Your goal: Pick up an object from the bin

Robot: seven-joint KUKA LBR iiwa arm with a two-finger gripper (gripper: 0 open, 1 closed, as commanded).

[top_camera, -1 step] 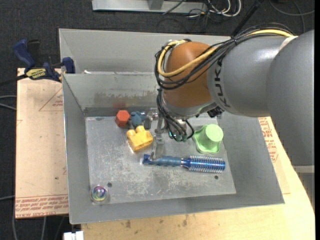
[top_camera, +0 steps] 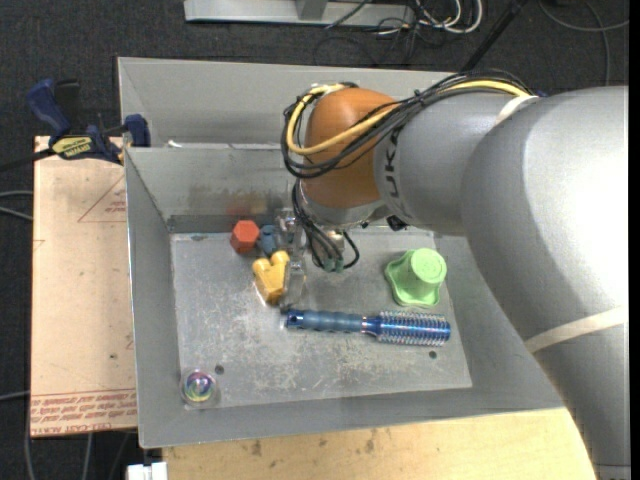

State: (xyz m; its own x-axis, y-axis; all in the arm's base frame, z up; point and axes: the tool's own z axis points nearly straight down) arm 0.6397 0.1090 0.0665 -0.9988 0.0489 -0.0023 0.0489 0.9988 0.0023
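Note:
My gripper point(top_camera: 296, 253) hangs low near the back middle of the bin, under the arm's orange cover. It sits right beside a small yellow toy-like piece point(top_camera: 270, 276), at that piece's right edge. Just behind the yellow piece lie a red block point(top_camera: 244, 235) and a small blue piece point(top_camera: 268, 238), both to the left of the gripper. A blue hairbrush point(top_camera: 365, 325) lies flat in front of the gripper, its handle pointing left. Whether anything is between the jaws is hidden from this angle.
A green cup-like thing point(top_camera: 418, 277) stands to the right of the gripper. A small shiny ball point(top_camera: 198, 386) rests in the front left corner. The arm's bulk covers the bin's right side. The bin's sloped walls rise at the left and back.

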